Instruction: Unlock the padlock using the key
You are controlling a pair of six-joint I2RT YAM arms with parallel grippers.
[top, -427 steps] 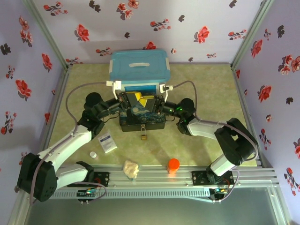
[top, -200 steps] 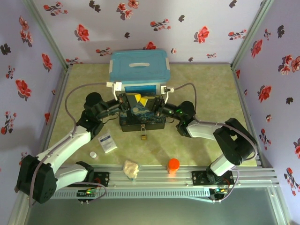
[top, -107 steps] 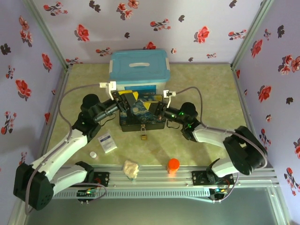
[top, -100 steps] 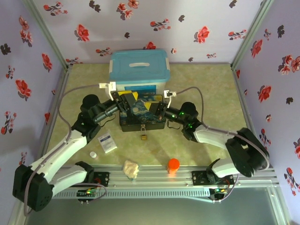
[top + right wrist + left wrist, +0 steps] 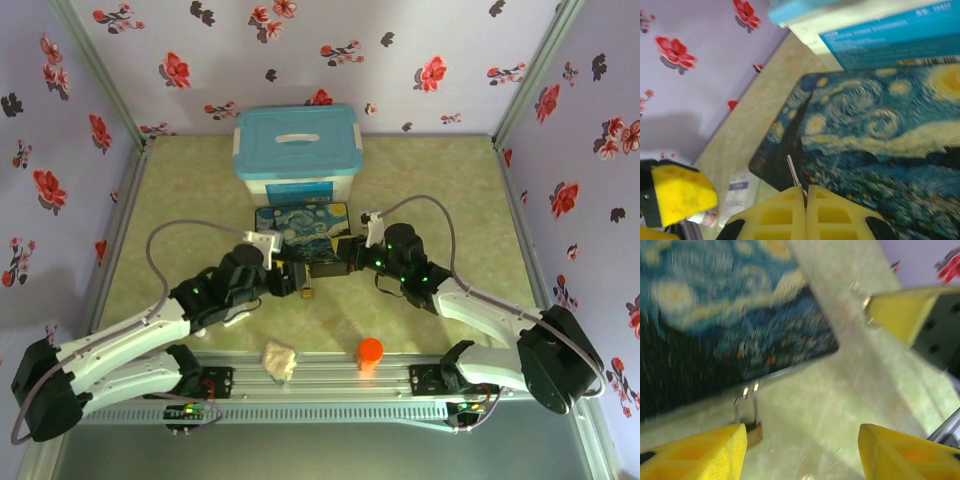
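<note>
The padlock (image 5: 752,426) hangs from the near edge of the painted box (image 5: 300,228), just ahead of your left gripper (image 5: 801,442), which is spread wide apart. Your right gripper (image 5: 806,192) is pinched together on the key (image 5: 792,172) at the box's near right corner. You're at the approach, I judge: next steady the padlock and line the key up with its keyhole; the print on the blue label (image 5: 900,37) of the bin (image 5: 295,140) is too blurred to read.

arms (image 5: 120,345): white links, black joints, green LEDs | cables (image 5: 200,223): grey loops | left hand (image 5: 802,440), right hand (image 5: 805,192): yellow fingers (image 5: 782,215), grid-moulded
</note>
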